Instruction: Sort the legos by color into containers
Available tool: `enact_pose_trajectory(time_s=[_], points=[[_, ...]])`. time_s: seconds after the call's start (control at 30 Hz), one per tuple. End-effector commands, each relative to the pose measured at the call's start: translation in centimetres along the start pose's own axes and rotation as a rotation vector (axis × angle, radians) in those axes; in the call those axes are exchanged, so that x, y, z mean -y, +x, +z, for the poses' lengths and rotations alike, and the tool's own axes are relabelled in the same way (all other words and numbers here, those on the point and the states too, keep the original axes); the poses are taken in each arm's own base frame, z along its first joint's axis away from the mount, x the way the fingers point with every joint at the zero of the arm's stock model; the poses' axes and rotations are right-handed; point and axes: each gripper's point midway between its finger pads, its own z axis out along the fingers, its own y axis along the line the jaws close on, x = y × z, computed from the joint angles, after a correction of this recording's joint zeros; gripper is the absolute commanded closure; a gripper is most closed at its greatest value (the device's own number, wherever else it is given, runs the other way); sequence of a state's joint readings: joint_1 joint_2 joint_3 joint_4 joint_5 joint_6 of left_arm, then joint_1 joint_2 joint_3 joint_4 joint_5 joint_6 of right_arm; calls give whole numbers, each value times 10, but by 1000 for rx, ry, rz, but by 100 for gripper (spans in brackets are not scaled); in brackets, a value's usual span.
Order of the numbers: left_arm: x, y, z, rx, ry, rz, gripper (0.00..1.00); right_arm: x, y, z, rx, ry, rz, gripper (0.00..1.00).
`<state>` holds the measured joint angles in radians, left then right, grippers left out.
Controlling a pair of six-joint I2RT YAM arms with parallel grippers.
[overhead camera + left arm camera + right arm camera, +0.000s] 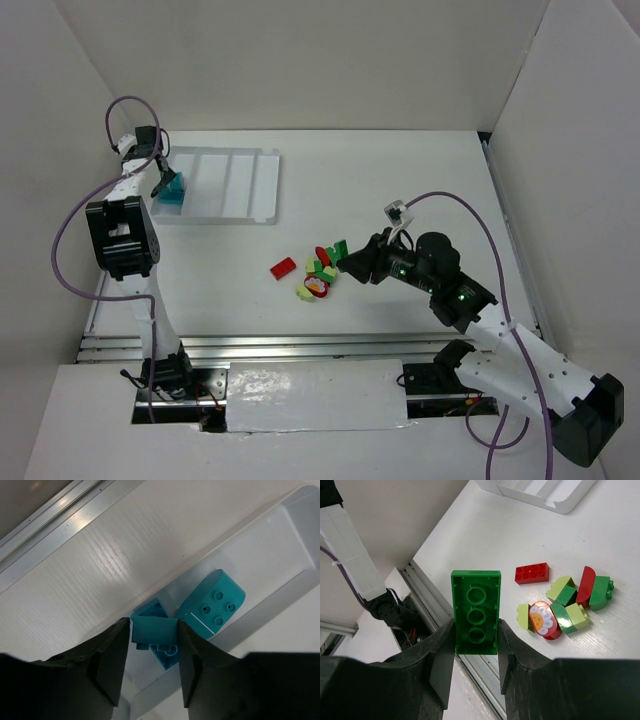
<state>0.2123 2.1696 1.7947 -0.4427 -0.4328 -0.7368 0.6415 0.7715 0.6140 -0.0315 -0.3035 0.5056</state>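
Observation:
My left gripper [152, 630] hangs over the leftmost compartment of the white tray [280, 545], at the table's far left [168, 183]. A small teal brick [154, 625] sits between its fingertips, touching the right finger. A thin gap shows at the left finger, so the jaws are open. Under it lies another teal brick [169, 656], and a rounded teal brick [212, 605] lies beside it. My right gripper [476, 630] is shut on a long green brick [476, 595], hollow underside towards the camera, held above the table near the pile [318, 275].
Loose on the table are a red brick [532, 573], a flower-printed red brick [543, 619], yellow-green bricks [559, 586], green bricks [601, 592] and a curved red one [586, 584]. The tray [240, 185] stands at the far left. A metal rail [300, 345] runs along the near edge.

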Motion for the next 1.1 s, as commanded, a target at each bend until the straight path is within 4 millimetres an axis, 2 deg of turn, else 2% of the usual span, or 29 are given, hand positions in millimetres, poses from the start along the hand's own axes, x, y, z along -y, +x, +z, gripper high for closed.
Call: enact_pose_trajectory(time_s=[0.0,0.03,0.13,0.3,0.4,0.43,0.5,0.53,0.57,0.6,0.63,0.67,0.7,0.73,0.77,0.8,0.83,0.87,0.9,0.93,0.97,1.07], points=[[8,-13,-15,23,53,-21,42,-8,-8,4,35,-46,-16,100],[9,-12,-15,19,57,-21,36,-10,-8,4,37,-51,-16,100],[9,-9,-15,5,63,-19,28,-9,-8,4,38,-48,-17,100],[9,-12,-27,-8,67,-36,21,-5,-3,7,23,-42,-14,100],[11,-28,-50,25,101,-74,18,-6,0,11,3,-54,-6,100],[11,-38,-65,51,124,-98,13,-5,1,13,-1,-53,0,100],[11,-44,-82,72,142,-115,11,-7,1,14,-4,-66,5,100],[8,-51,-100,88,158,-136,10,-7,1,16,-8,-67,7,100],[8,-51,-109,90,171,-140,9,-7,1,16,-7,-67,8,100],[7,-41,-116,72,181,-145,9,-9,0,17,-6,-76,12,100],[9,-51,-142,103,239,-164,8,-8,2,19,-15,-77,14,100],[12,-47,-153,104,274,-165,8,-10,1,19,-13,-82,14,100],[15,-22,-161,64,313,-145,5,-11,2,20,-17,-90,18,100],[21,-30,-193,96,402,-150,4,-14,4,21,-33,-109,19,100],[37,-24,-213,100,496,-134,4,-17,3,21,-32,-126,19,100],[39,-7,-220,67,538,-108,4,-21,3,21,-34,-142,19,100],[52,4,-252,15,684,-70,4,-27,6,20,-52,-177,18,100],[67,16,-273,-8,795,-30,4,-31,4,19,-49,-201,15,100],[71,38,-299,-80,914,41,5,-35,4,18,-53,-220,12,100],[75,46,-315,-95,982,80,5,-42,6,15,-67,-256,9,100],[84,71,-341,-134,1078,149,6,-44,5,14,-65,-273,7,100],[79,121,-405,-216,1356,296,6,-57,6,9,-74,-351,-4,100]])
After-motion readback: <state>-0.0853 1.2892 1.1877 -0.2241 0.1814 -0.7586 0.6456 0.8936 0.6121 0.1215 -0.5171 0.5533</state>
